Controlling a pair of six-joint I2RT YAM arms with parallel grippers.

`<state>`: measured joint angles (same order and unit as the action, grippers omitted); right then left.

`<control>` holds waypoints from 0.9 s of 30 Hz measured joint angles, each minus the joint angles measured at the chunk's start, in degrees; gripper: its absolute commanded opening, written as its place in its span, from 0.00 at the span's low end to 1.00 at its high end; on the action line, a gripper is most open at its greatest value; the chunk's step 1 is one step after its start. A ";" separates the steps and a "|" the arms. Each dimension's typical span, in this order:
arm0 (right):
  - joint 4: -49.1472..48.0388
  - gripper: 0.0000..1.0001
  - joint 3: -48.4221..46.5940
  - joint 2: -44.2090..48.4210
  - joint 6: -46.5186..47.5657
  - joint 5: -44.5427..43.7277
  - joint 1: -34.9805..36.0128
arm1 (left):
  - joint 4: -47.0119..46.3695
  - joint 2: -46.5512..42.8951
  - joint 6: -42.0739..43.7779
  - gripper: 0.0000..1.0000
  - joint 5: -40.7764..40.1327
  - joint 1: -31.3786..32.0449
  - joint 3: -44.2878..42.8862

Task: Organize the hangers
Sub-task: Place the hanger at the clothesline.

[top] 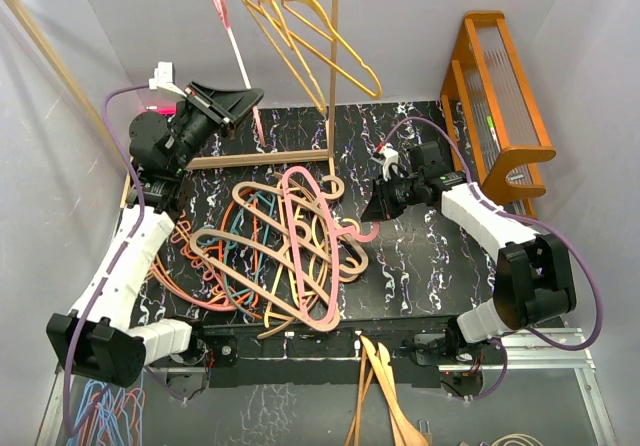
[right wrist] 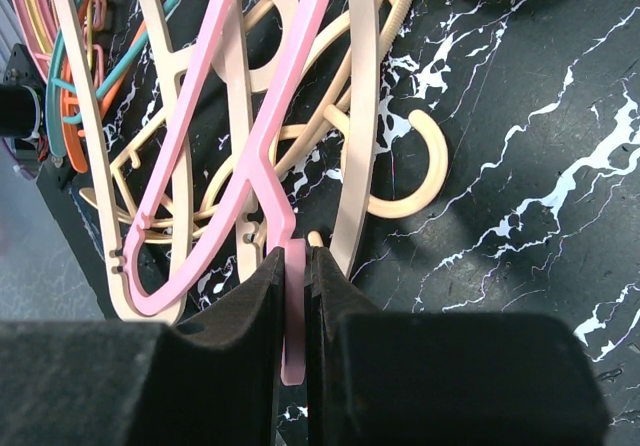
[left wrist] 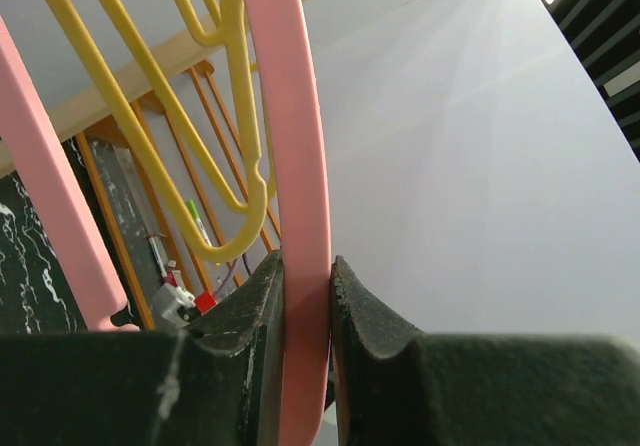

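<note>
A tangled pile of hangers (top: pixel 270 256) in pink, tan, orange and teal lies on the black marbled table (top: pixel 420 256). Several yellow hangers (top: pixel 305 31) hang from the rail at the top. My left gripper (top: pixel 248 98) is raised near the rail, shut on a pink hanger (top: pixel 238 51) that slants down from it. In the left wrist view the pink bar (left wrist: pixel 300 166) runs up between the jaws of the left gripper (left wrist: pixel 305 263), beside the yellow hangers (left wrist: pixel 180 116). My right gripper (top: pixel 372 206) is low at the pile's right edge. It (right wrist: pixel 297 253) is shut on the hook of a large pink hanger (right wrist: pixel 215 156) that lies over tan hangers (right wrist: pixel 365 116).
A wooden rack frame stands at the back, with its post (top: pixel 333 66) and base bar (top: pixel 260 158). An orange wooden shelf (top: pixel 500 96) sits at the right. Light wooden hangers (top: pixel 385 396) and thin wire hangers (top: pixel 100 406) lie below the near edge.
</note>
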<state>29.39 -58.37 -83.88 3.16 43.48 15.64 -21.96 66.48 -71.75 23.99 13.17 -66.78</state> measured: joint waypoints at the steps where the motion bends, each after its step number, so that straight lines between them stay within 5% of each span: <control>1: 0.00 0.08 0.00 -0.13 0.00 0.02 0.00 | 0.31 0.81 0.22 0.00 0.00 -0.09 -0.92; 27: 0.00 0.08 0.00 -2.60 0.68 1.46 0.00 | -1.33 15.28 -3.67 0.00 4.55 -8.28 -14.12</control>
<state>29.39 -58.37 -86.48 3.84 44.95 15.64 -23.29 81.76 -75.42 28.53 4.89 -80.90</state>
